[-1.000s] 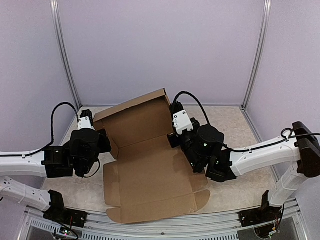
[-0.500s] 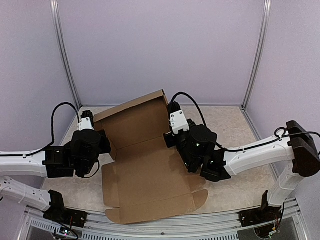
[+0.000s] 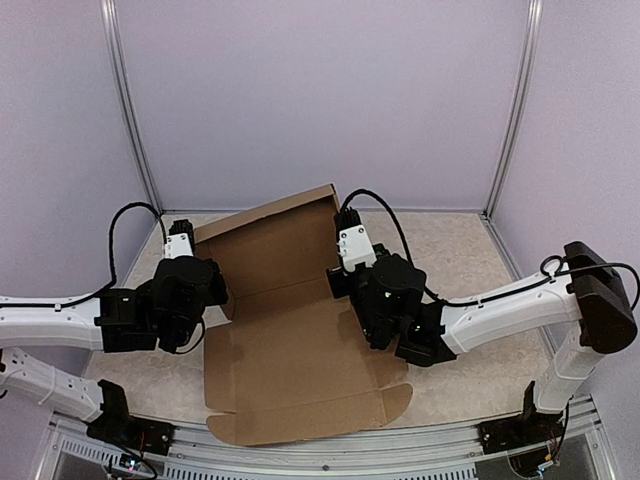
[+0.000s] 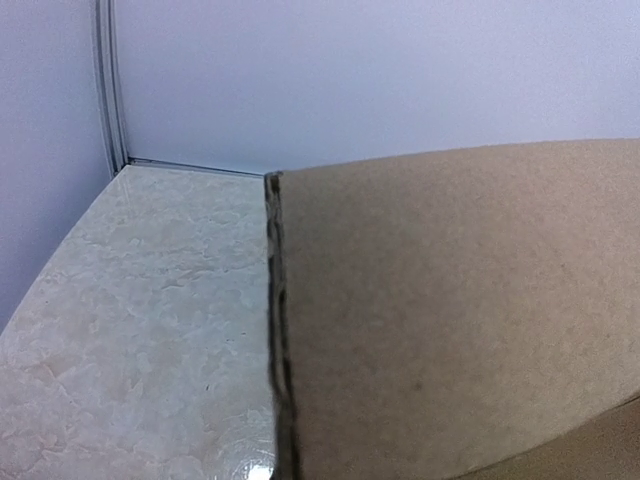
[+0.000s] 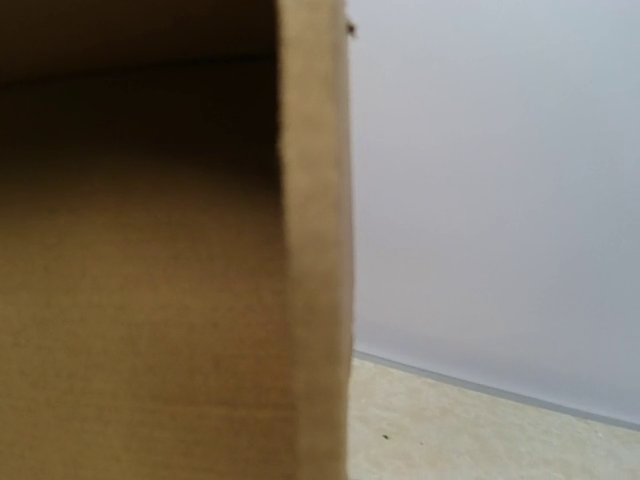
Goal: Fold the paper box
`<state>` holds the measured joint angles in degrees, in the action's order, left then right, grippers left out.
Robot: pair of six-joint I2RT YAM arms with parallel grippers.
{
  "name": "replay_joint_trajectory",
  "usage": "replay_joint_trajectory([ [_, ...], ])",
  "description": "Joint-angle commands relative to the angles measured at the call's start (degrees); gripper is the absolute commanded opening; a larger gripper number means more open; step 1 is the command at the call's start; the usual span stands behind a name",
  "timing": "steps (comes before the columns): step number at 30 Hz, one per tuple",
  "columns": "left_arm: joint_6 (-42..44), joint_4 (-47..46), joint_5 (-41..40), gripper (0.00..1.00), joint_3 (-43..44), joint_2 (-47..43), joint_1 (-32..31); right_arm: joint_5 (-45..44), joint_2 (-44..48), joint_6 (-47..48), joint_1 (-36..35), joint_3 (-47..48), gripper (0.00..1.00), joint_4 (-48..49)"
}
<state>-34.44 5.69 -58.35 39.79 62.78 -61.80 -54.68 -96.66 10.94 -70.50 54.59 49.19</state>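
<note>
The paper box (image 3: 295,340) lies open as a brown cardboard sheet, its back panel (image 3: 270,240) tilted up toward the rear wall. My left gripper (image 3: 214,292) sits at the box's left edge by the fold, and my right gripper (image 3: 337,282) at the right edge of the same fold. Both sets of fingers are hidden under the wrists. In the left wrist view a cardboard panel (image 4: 450,320) fills the right side, its cut edge running down the middle. In the right wrist view a cardboard wall (image 5: 150,300) fills the left side. Both grippers read as shut; whether either pinches cardboard does not show.
The marbled tabletop (image 3: 470,250) is ringed by pale walls with metal corner posts (image 3: 510,110). The box's front flaps (image 3: 300,425) reach close to the near table edge, between the arm bases. Cables loop off both wrists.
Both wrists have moved inward toward the box's fold, the right one more, leftward. The sheet has shifted a little to the left.
</note>
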Motion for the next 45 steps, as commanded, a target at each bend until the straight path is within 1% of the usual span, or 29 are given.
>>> replay_joint_trajectory([
  [1,2.36,-1.48,8.83,0.00,3.07,2.17,-1.42,8.66,-1.17,-1.32,-3.55,1.67,0.00,1.37],
  [10,1.68,-0.41,8.34,0.00,3.36,3.70,-0.71,8.17,-0.61,-3.21,-3.99,0.73,0.00,0.42],
  [19,0.31,1.38,10.14,0.00,4.23,3.65,-0.05,6.85,0.97,-5.28,-4.21,-0.74,0.00,-0.68],
  [24,-0.62,1.50,10.56,0.09,3.25,2.14,0.16,5.80,0.86,-5.14,-4.23,-0.54,0.00,-1.25],
  [31,-0.81,2.73,11.70,0.26,3.62,2.08,0.20,3.00,0.33,-5.70,-4.04,-0.21,0.00,-2.06],
  [36,-1.09,5.10,12.04,0.48,3.52,1.45,0.35,2.37,0.25,-6.13,-2.56,-0.42,0.00,-3.33],
  [40,-2.63,7.33,11.68,0.58,1.55,-0.65,0.50,3.14,0.41,-6.43,-0.79,-1.20,0.00,-3.81],
  [43,-4.20,10.01,11.52,0.63,0.04,-2.62,0.67,4.62,0.54,-7.18,0.87,-2.17,0.00,-3.41],
  [44,-4.48,10.98,11.65,0.70,-0.31,-3.63,0.71,5.34,0.63,-7.35,1.33,-2.58,0.00,-3.19],
  [45,-4.71,12.09,11.82,0.72,-0.55,-4.54,0.79,5.80,0.61,-7.60,1.83,-2.82,0.00,-3.11],
])
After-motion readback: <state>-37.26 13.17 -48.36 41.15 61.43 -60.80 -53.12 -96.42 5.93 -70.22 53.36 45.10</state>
